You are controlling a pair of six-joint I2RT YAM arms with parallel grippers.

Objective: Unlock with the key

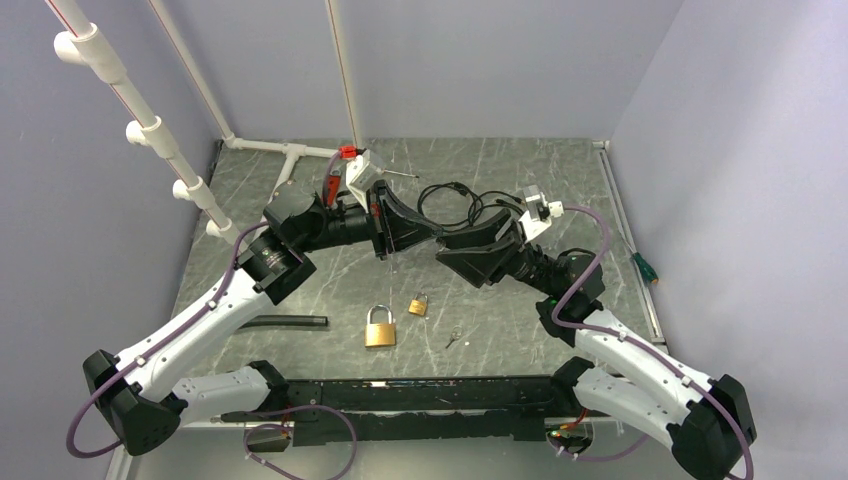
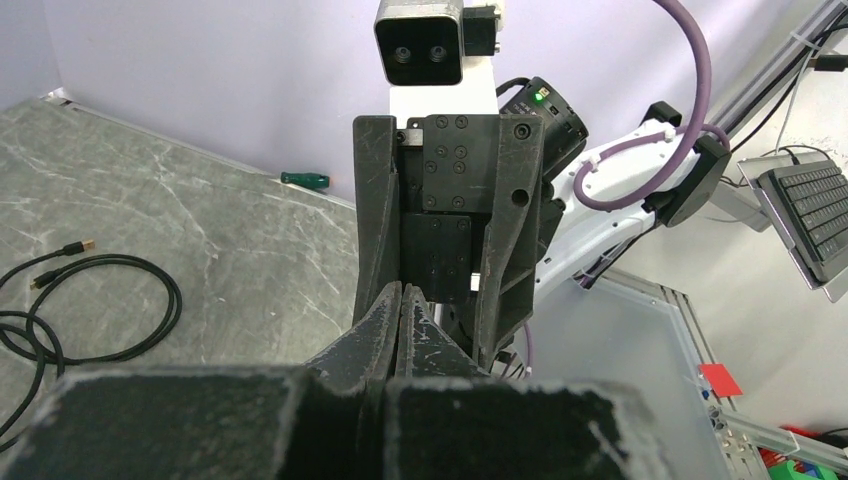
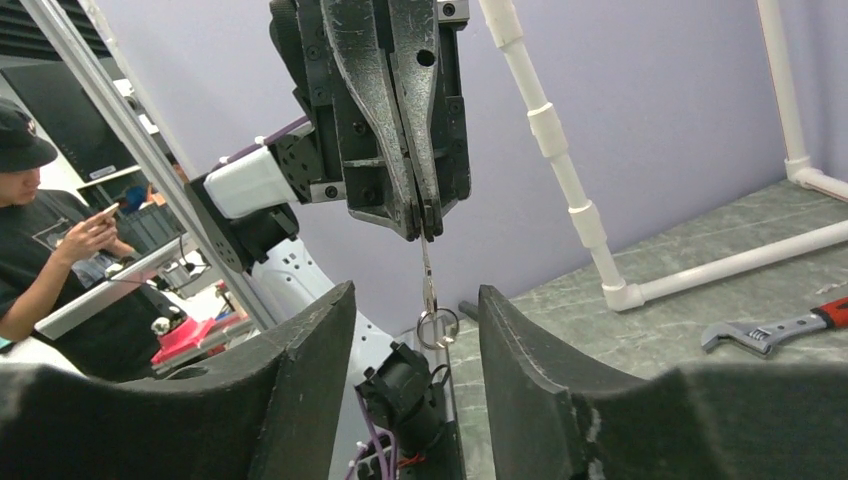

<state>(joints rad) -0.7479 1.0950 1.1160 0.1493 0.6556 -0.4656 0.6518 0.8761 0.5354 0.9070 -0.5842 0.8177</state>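
Apparently the step in hand was a handover of the key [image 3: 428, 272] in the air, above the middle of the desk [image 1: 330, 285]. The left end effector [image 3: 418, 228] was pressed together on the upper end of the key, so that the key hung straight down with its ring [image 3: 437, 328] at the bottom. The right end effector [image 3: 415, 295] faced it with fingers spread, one on each side of the hanging key, not touching it.

To do it well, I judged that the right fingers had to meet the flat faces of the key near its head, just above the ring, so that the blade stayed free for the lock. The left pinch had to hold until the right one was firmly shut, because such a thin key could easily twist or slip. The closing had to be slow and centred.

Two padlocks, a larger padlock [image 1: 379, 327] and a smaller padlock [image 1: 418, 304], lay on the desk below, towards the edge between the arms' bases, with a second key [image 1: 454, 338] beside them. Which lock was meant, I could not tell.
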